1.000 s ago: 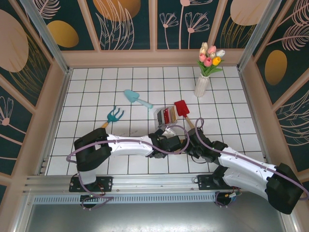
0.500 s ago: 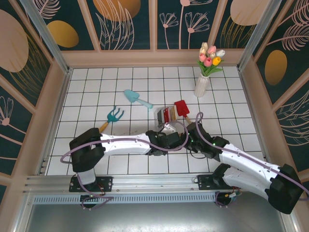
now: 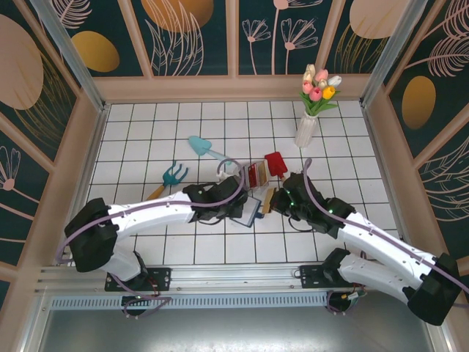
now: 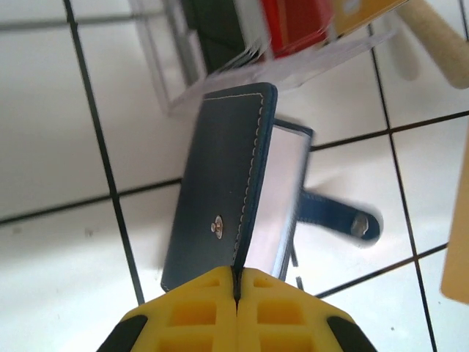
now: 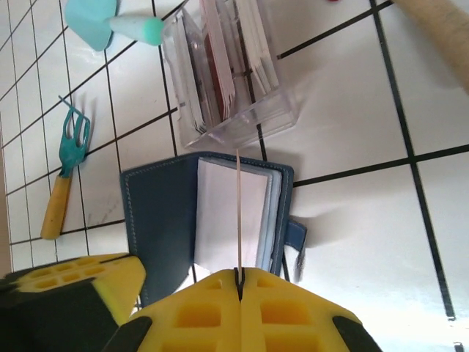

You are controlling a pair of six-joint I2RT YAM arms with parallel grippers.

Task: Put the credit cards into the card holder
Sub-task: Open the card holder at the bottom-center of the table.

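Gripping the card holder [image 4: 212, 191] beside the clear rack [image 5: 227, 81] with left fingers [image 4: 194, 312]. Pinching a credit card [image 3: 268, 199] (edge-on) with right fingers [image 5: 289, 308].

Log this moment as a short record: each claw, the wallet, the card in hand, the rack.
left claw: shut on the cover edge of the wallet, holding it open
right claw: shut on a tan card, held on edge above and just to the right of the wallet
wallet: blue, lying open in front of the rack
rack: clear, with more cards standing in it
task state: the held card appears not yet in a slot
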